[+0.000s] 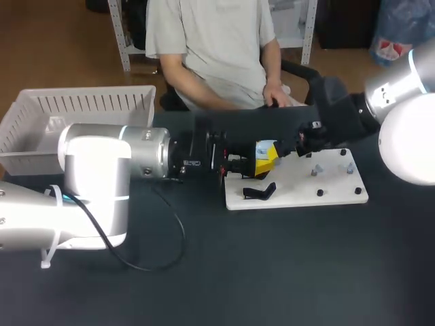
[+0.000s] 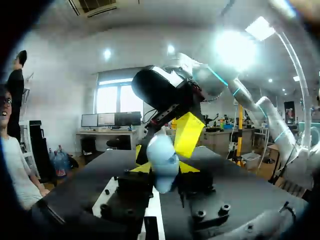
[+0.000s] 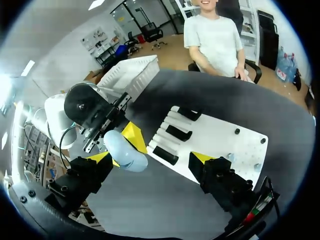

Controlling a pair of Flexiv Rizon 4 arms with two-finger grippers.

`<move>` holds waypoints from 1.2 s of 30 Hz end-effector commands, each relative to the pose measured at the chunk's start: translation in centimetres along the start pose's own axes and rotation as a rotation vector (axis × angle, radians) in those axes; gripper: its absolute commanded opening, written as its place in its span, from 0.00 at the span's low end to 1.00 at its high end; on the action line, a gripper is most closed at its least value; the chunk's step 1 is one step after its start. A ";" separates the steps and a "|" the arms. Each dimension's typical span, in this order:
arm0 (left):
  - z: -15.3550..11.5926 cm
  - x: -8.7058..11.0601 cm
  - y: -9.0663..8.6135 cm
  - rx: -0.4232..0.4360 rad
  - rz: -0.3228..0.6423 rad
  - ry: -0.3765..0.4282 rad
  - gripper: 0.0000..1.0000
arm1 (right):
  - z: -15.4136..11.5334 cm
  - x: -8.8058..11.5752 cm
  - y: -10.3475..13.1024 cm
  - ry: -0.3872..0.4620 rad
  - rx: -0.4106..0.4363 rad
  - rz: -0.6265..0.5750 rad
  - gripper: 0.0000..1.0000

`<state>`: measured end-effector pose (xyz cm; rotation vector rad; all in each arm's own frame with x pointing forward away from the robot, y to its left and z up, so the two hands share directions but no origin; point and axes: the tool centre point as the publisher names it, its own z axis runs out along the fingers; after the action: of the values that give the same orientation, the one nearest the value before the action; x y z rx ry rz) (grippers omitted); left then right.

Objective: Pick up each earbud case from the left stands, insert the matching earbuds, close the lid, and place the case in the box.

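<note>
Showing the pale blue earbud case clamped from two sides between the yellow tips of the left gripper. The gripper is held level above the table, at the end of the white board. The right gripper is seen with its fingers spread wide apart and nothing grasped. The case is placed just inside one of its fingers; whether that finger touches the case cannot be told for certain. One yellow finger of the right gripper is also seen close against the case's side from the left wrist. Ahead of the right gripper, three black stands are set in a row on the board, and small pegs are fixed farther along it. A white basket is placed well behind the left gripper, beside the left arm.
</note>
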<state>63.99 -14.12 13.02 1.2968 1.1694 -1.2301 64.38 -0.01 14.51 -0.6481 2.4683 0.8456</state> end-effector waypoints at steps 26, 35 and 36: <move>0.1 0.0 0.1 0.001 0.000 0.001 0.00 | -7.2 3.5 -11.4 0.293 0.644 0.159 1.00; 0.1 0.0 0.1 0.001 0.000 0.001 0.00 | -5.6 4.7 -15.0 0.473 0.762 0.127 1.00; 0.1 0.0 0.1 0.001 0.000 0.001 0.00 | -5.4 4.7 -15.2 0.483 0.764 0.134 1.00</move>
<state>63.98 -14.15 13.01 1.2973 1.1693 -1.2304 66.13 -16.62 9.70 -0.4524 2.9141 -0.0114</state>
